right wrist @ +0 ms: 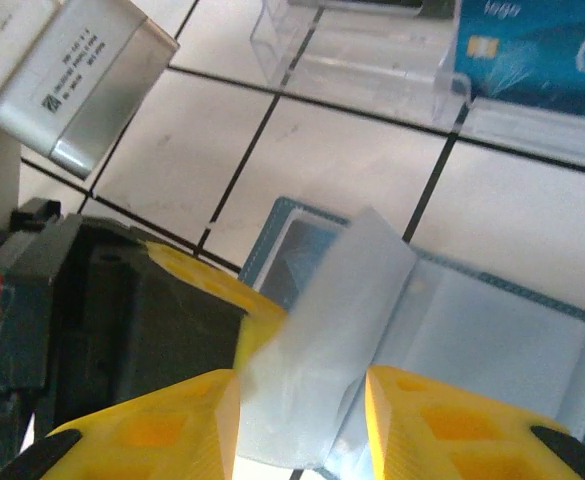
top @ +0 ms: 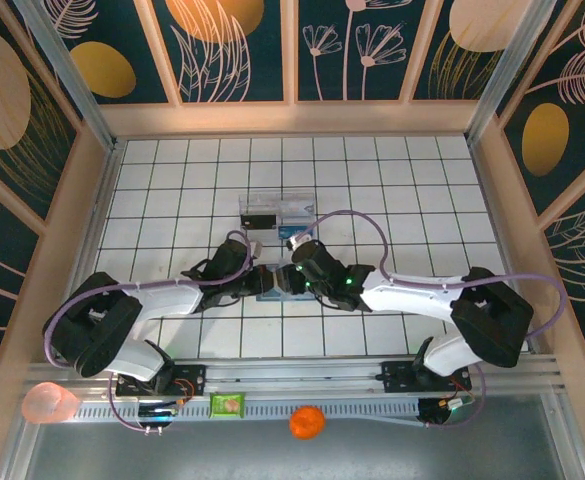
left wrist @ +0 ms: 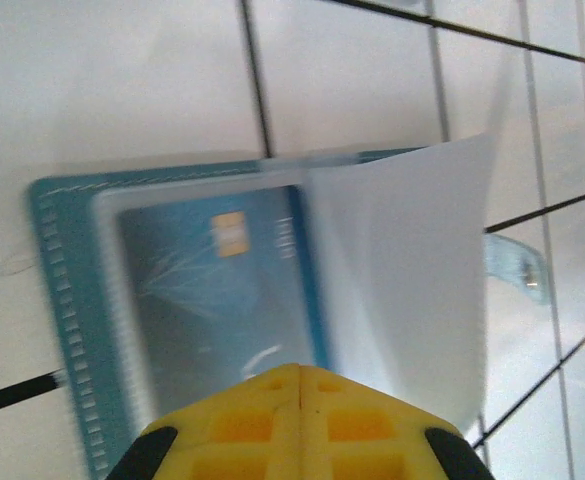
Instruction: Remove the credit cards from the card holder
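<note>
There is one card holder (left wrist: 57, 300), one clear tray (right wrist: 372, 70), and two robot arms: a left arm (top: 162, 298) and a right arm (top: 412, 293). Three credit cards can be counted, a grey-blue card, a bright blue card and a black card.

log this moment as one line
left gripper: shut, over card holder | right gripper: open, sleeve page between jaws | chip card: in holder sleeve | blue card: in clear tray

White tiled table (top: 172, 170) spreading beneath the left gripper (top: 264, 281), dark teal walls (top: 242, 50) with peach floral shapes rising beyond it, pale wooden frame (top: 292, 118) edging them
</note>
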